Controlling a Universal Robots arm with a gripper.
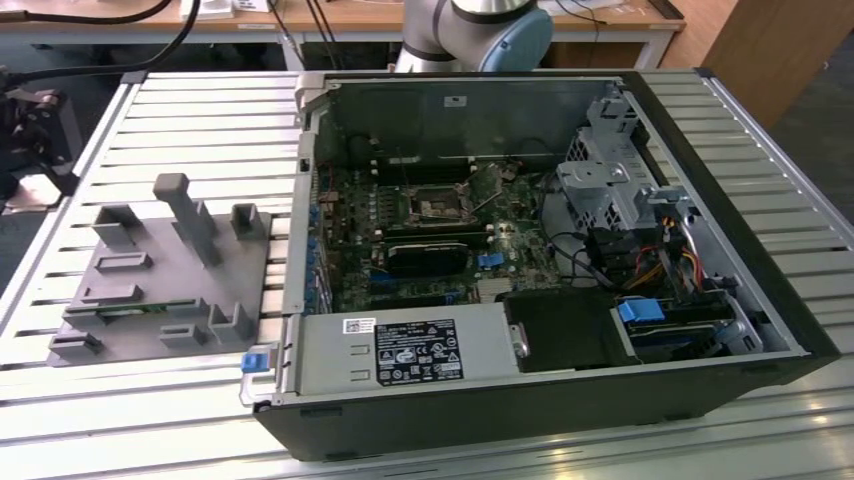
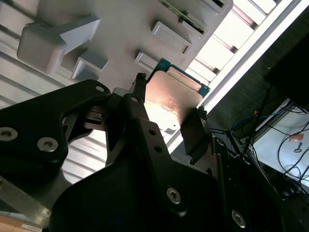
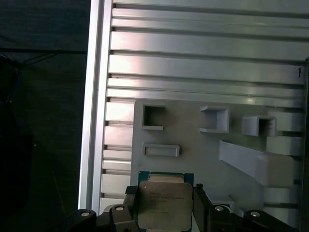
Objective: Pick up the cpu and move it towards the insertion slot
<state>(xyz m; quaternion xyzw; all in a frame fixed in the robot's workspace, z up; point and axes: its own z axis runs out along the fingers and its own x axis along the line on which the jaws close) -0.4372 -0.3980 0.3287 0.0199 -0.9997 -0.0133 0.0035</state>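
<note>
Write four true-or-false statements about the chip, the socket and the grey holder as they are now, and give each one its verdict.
1. The fingers clamp the chip by two opposite edges. True.
2. The chip sits in the socket. False: the fingers hold it above the grey holder, and the socket looks empty.
3. The computer case lies open on the slatted table. True.
4. The grey holder is on the exterior view's right of the case. False: it is on the left.
</note>
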